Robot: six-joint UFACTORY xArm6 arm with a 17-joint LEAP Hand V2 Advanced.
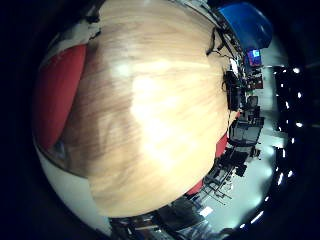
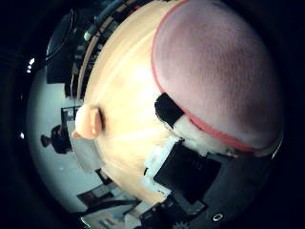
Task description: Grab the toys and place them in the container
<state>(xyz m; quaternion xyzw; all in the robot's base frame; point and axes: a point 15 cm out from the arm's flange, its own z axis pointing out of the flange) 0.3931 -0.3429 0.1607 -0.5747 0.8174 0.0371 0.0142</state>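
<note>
A round container point(image 2: 219, 72) with a red rim and a pale pink textured inside stands on the wooden table point(image 2: 129, 95) and fills much of the right thumb side palm view, close to the palm. A small peach-orange toy point(image 2: 88, 121) lies on the table near its edge, away from the container. White and black parts of my hand point(image 2: 191, 157) show beside the container's rim. In the right little finger side palm view, a red chair stands past the edge of the tabletop point(image 1: 160, 110).
The table's edge runs just past the toy, with floor and dark furniture point(image 2: 57, 138) beyond it. A blue object point(image 1: 245, 20) and dark chairs and desks point(image 1: 240, 130) stand past the table's far side.
</note>
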